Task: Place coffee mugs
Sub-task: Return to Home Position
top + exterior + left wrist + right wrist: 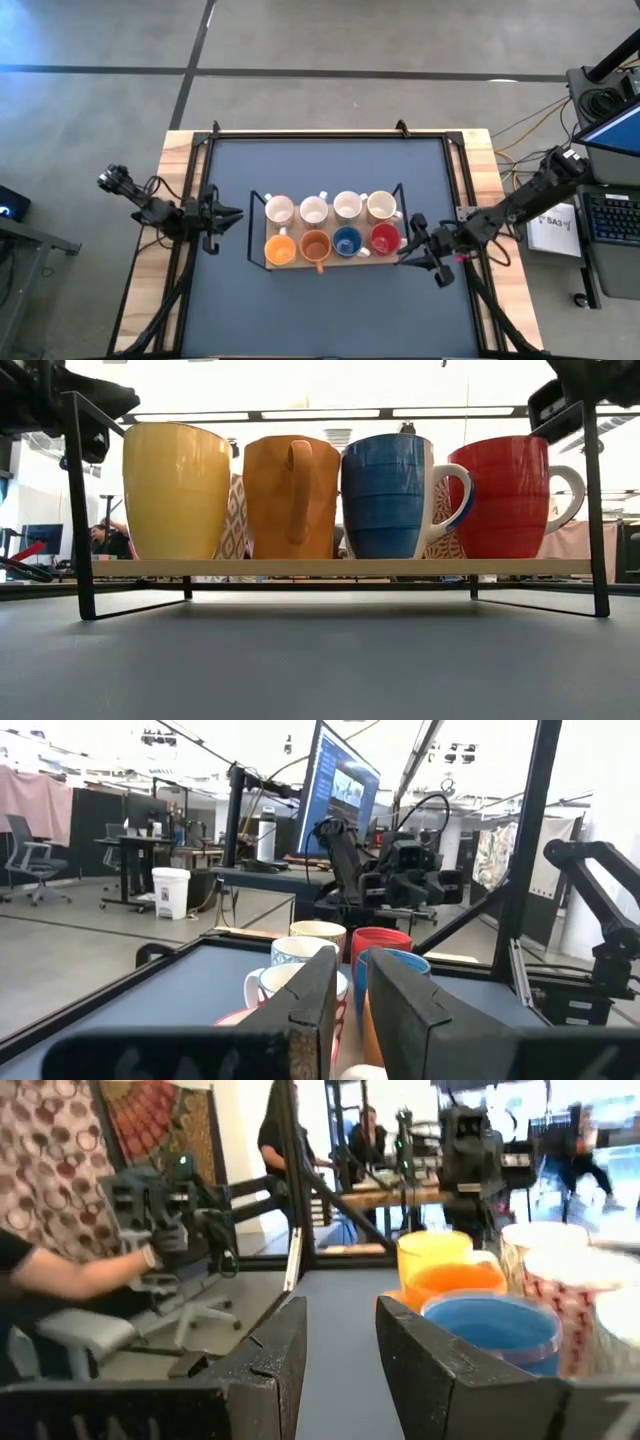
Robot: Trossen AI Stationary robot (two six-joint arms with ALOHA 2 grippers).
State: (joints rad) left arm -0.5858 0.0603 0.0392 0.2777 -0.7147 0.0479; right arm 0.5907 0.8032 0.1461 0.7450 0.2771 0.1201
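Eight mugs stand upright in two rows on a wooden shelf [330,567] inside a black wire rack [256,228] at the table's middle. The far row holds white and cream mugs [314,210], one with a reddish pattern [560,1295]. The near row holds a yellow-orange mug [177,490], an orange mug [290,495], a blue mug [385,495] and a red mug [512,495]. My left gripper [235,215] hovers open with a narrow gap just left of the rack. My right gripper [406,249] hovers open at the rack's right end, beside the red mug [385,239], apart from it.
The dark table mat [330,320] has free room on the near and far sides of the rack. A black frame [330,135] rims the table. A laptop [615,215] and cables sit off the right edge. A person [60,1270] sits in the room beyond.
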